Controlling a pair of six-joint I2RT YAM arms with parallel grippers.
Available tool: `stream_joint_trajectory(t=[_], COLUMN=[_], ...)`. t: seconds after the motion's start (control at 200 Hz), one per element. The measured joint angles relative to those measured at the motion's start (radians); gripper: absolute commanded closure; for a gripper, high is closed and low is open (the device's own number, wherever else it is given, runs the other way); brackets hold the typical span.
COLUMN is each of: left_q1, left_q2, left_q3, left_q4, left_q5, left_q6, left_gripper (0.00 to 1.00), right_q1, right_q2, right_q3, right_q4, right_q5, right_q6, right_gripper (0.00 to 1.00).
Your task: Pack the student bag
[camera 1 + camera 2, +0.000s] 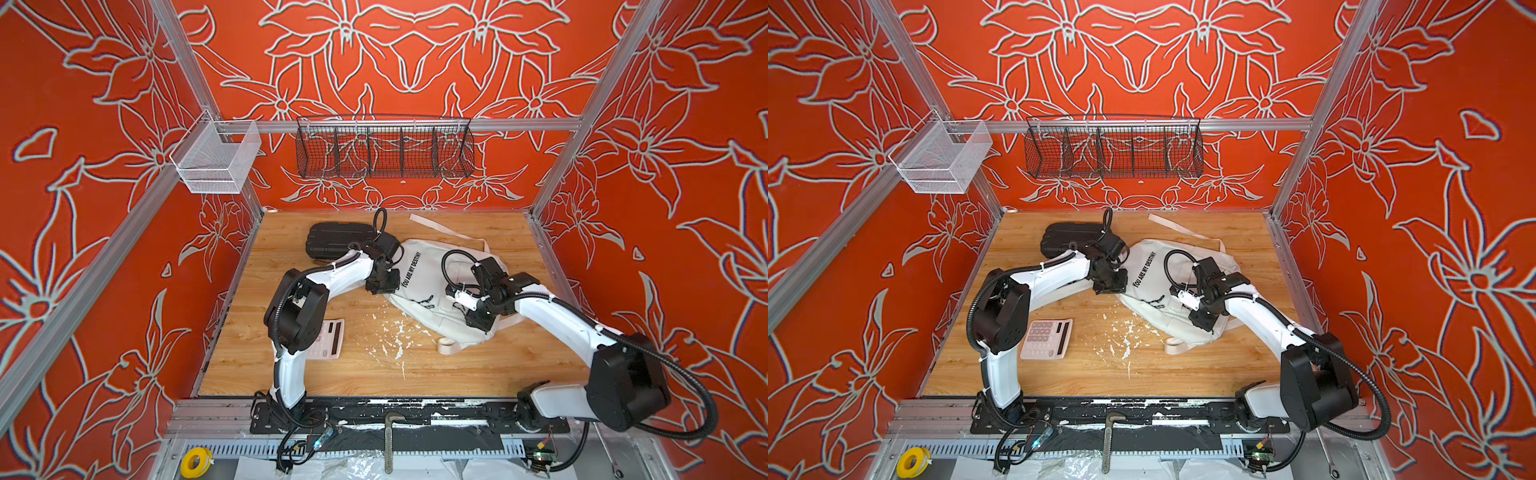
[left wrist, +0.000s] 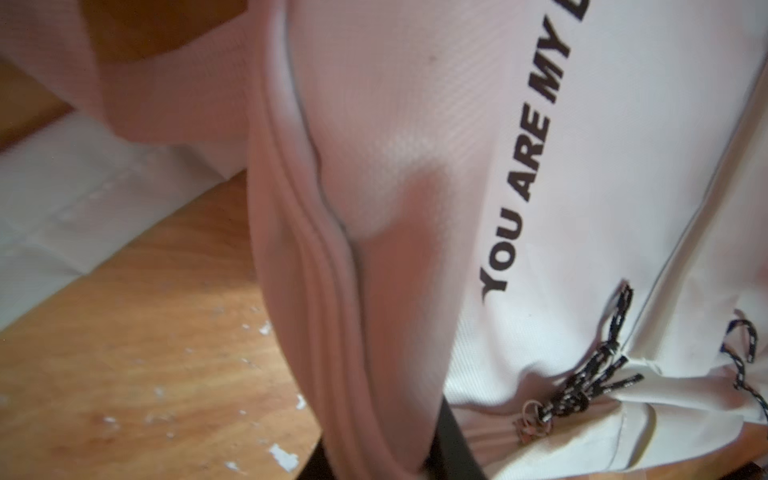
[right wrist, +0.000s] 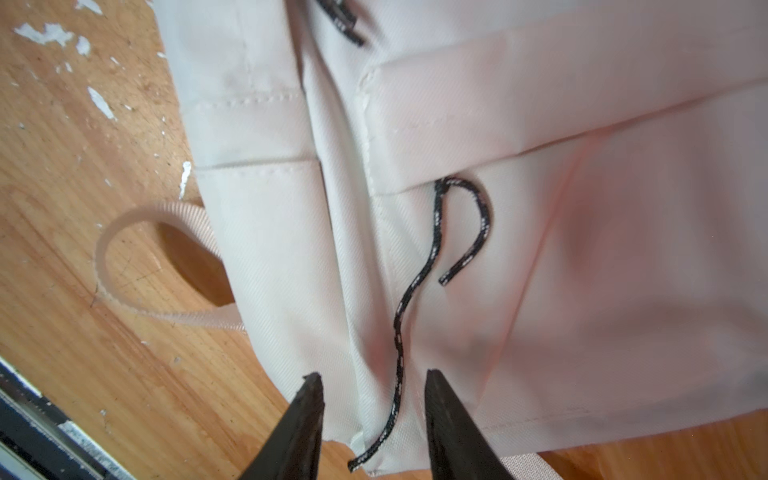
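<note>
Right wrist view: right gripper [image 3: 372, 376] spread, cord [image 3: 398, 332] lying lengthwise between its jaws at the bag [image 3: 623, 270] near end. Left gripper [image 2: 386, 453] pinches a fold at the bag left edge.

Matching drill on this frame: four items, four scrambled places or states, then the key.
Items:
1. student bag
2. black case
3. calculator
4. wire basket

Places or states:
a. hangs from the back rail
b. far side of the table, left of the bag
c. near left, keys up
d. mid-table, lettering up

Pairs: 1-d, 2-b, 3-c, 4-a
</note>
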Motion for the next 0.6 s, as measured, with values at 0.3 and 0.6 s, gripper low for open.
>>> stream_joint_trajectory(t=[0.3,0.6], left_q1=[0.004,-0.156], left_q2=[-0.120,-0.234], left_q3=[-0.098,-0.181], left_q4=[0.045,0.146], left_q5=[0.005,0.092], left_q6=[0.036,-0.084], left_gripper=[0.03,0.02], right_q1=[0.004,-0.004], right_q2=[0.135,0.196], right_q3=[0.109,0.132], right_q4=[0.070,0.101], right_q5=[-0.029,-0.038], right_q6=[0.050,0.044], right_gripper=[0.62,0.63])
